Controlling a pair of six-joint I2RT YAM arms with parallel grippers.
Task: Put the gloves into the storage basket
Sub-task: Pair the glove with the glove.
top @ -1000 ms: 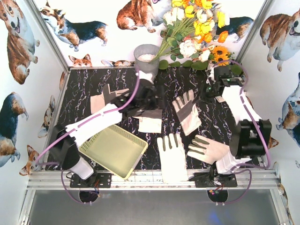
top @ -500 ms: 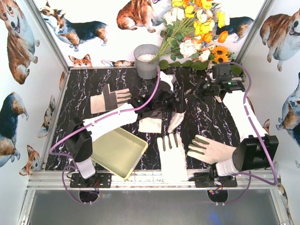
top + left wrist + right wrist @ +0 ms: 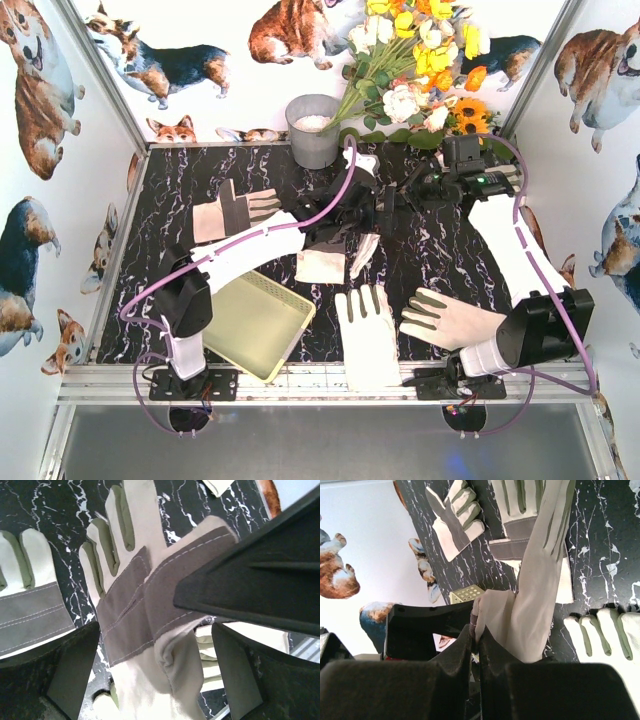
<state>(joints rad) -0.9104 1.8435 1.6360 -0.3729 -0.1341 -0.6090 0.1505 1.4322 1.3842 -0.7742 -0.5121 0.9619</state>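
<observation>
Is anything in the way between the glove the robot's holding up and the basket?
Yes. The left arm's white forearm stretches above the table between the hanging glove and the storage basket. A flat glove lies on the table there too.

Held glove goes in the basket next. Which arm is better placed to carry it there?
Left, probably. The storage basket lies on its side of the table, and the left gripper is open astride the glove pinched in the right gripper. The right one would have to cross over.
</observation>
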